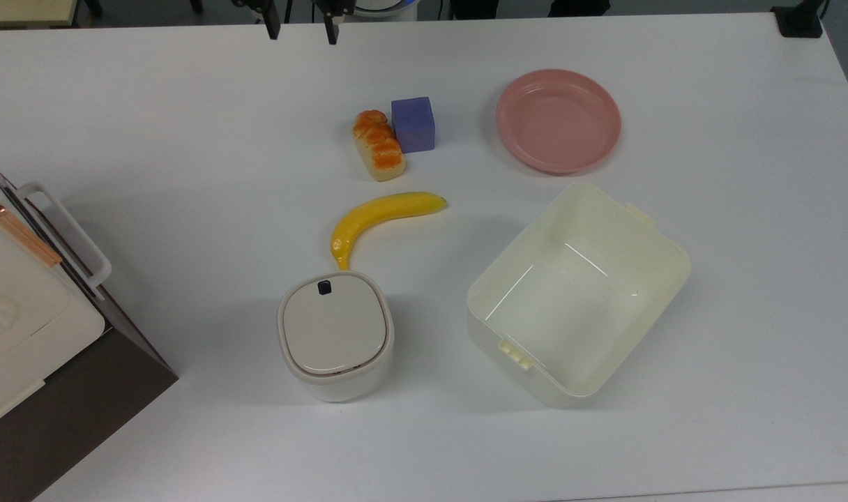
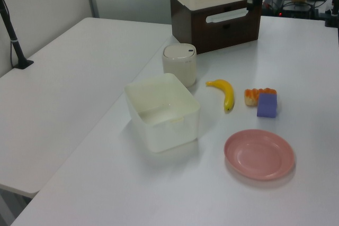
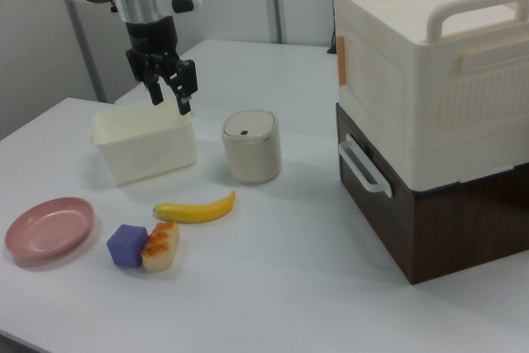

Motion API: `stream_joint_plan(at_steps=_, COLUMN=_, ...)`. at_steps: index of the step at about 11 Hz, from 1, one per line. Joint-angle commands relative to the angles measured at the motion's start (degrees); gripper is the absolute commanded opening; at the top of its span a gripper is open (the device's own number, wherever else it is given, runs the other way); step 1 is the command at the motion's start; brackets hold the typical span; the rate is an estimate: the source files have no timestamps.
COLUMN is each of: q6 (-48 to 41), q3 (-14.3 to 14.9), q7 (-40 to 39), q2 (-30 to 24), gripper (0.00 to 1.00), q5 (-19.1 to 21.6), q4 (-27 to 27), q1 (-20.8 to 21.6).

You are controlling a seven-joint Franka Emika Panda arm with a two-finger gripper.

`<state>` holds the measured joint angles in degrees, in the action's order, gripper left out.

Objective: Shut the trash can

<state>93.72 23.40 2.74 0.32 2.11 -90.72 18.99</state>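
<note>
I see the small white rounded-square trash can [image 1: 335, 336] upright, lid shut, dark button [image 1: 323, 286] facing my spread, empty claw [image 1: 303, 26], well apart.

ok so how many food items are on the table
2: a banana just beyond the trash can in the top view, and a bread piece touching the purple block.

No readable text anywhere

No lettering, label, brand or number can be made out on any surface (the trash can [image 1: 335, 335] lid bears a small dark button [image 1: 323, 286], which carries no legible mark, and the cream box [image 3: 430, 64] on the dark cabinet [image 3: 446, 212] shows plain moulded panels).
</note>
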Motion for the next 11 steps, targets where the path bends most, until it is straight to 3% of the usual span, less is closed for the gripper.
stream_joint_plan(at_steps=1, q6=-0.8, q3=0.4, q7=-0.8, q2=-2.9, gripper=1.0, q5=-0.5, q4=-1.9, q1=0.7)
stream_joint_plan(at_steps=4, q6=-0.8, q3=0.4, q7=-1.0, q2=-3.2, gripper=1.0, q5=-5.5, q4=-2.4, q1=1.0)
stream_joint_plan(at_steps=11, q6=-0.9, q3=0.3, q7=-1.0, q2=-3.0, gripper=1.0, q5=-5.5, q4=-2.4, q1=1.1)
